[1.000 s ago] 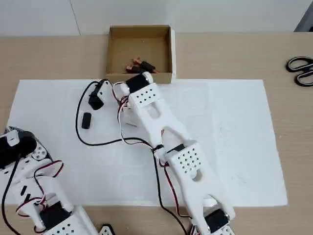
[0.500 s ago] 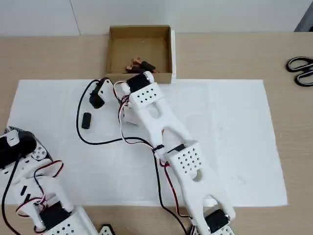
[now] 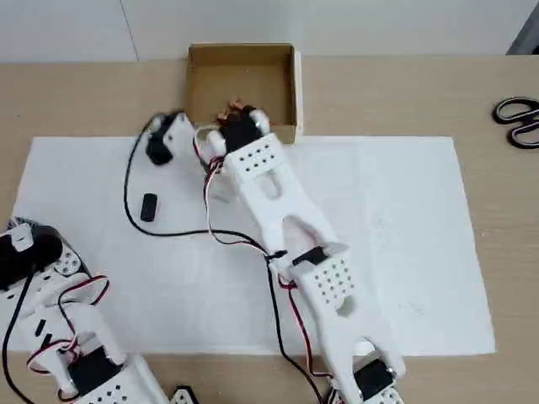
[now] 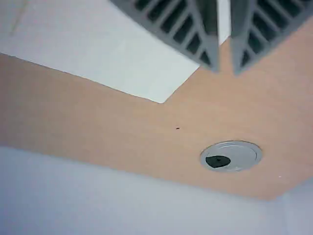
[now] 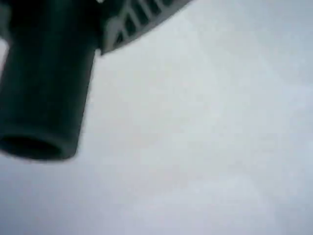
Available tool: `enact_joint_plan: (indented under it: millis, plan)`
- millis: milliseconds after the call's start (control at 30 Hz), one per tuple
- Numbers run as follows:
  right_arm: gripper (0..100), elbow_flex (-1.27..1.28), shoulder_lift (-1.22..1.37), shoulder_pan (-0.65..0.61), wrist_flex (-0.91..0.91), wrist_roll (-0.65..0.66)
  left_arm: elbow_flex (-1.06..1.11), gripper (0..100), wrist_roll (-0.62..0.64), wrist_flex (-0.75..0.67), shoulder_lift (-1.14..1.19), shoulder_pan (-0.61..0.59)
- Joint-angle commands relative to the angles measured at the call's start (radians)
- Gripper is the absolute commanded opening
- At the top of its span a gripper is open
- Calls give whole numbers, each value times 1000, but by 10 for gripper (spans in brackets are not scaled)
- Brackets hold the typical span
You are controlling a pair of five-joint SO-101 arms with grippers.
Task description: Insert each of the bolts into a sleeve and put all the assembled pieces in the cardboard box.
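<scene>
The right gripper (image 5: 93, 29) was clamped on a smooth black cylindrical sleeve (image 5: 44, 83), its hollow end showing and a grey ribbed jaw pressed to its side, over a pale, blurred surface. Seen from above, that white plastic arm (image 3: 278, 202), pierced with rows of small holes and trailing red and black wires, stretched across the sheet to the near wall of the cardboard box (image 3: 190, 84). Inside the square, open-topped box lay a small heap of copper-coloured and black assembled pieces (image 3: 233, 109). A second short black sleeve (image 3: 149, 206) lay loose on the white paper sheet (image 3: 421, 210), well apart from the box. The left gripper (image 4: 225, 66) hung empty above the pale wooden table (image 4: 98, 122), its grey ribbed jaws drawn to a thin slit, near a round grey cable grommet (image 4: 230, 155). Black-handled scissors (image 3: 518, 120) lay on the table, to the right of the sheet.
</scene>
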Motion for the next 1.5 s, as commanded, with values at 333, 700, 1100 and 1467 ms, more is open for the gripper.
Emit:
enact_joint_plan:
  millis: [333,700,1100,1467]
  plan:
    - [4,397,-522,220,15,-358,-12,6,-2,2,-15,0]
    - [4,864,-768,412,8,-707,-12,6,-2,5,-15,2]
    - [6,1085,-590,426,-268,-652,-12,6,-2,5,-15,2]
    - [102,1085,-407,429,-412,-655,-12,6,-2,5,-15,2]
